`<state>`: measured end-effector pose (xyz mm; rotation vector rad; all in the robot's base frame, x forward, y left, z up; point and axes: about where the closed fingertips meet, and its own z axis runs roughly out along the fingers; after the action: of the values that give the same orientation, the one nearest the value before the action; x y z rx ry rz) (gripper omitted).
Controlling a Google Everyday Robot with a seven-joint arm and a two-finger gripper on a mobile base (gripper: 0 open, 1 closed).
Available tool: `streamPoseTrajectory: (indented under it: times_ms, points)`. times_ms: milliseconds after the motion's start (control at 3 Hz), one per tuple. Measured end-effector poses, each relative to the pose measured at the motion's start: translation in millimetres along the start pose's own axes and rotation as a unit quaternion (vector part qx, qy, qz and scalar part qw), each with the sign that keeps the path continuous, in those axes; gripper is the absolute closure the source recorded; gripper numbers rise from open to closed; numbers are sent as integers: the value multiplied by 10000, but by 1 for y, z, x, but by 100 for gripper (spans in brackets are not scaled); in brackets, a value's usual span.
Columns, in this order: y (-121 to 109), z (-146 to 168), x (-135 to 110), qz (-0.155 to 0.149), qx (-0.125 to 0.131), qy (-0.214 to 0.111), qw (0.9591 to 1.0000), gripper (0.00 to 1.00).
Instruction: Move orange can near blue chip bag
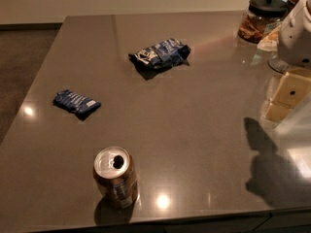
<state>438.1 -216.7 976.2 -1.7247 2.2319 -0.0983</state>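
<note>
While my hand (285, 100) hangs over the right edge of the surface (204, 130), its grip impossible to tell, the can (115, 176) stands upright near the front edge, well apart from the chip bag (160, 54) farther back. The bag's white print cannot be read.

On the surface (194, 130) we've got one orange can (115, 177), one blue chip bag (160, 54) and one smaller blue packet (76, 103). One black-lidded glass jar (260, 18) at the far right corner, and one gripper (285, 100) over the right edge.
</note>
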Motion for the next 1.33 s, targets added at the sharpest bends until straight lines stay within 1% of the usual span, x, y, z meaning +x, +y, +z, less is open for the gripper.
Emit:
streamPoseTrajectory:
  times_ms: [333, 667, 1000, 1333]
  points:
    - [0, 0, 0, 0, 1, 0, 10000, 0]
    - [3, 0, -7, 15, -19, -233, 9997, 0]
    - [22, 6, -26, -68, -204, -923, 9955, 0]
    - [45, 13, -49, -261, -491, -1604, 9855, 0]
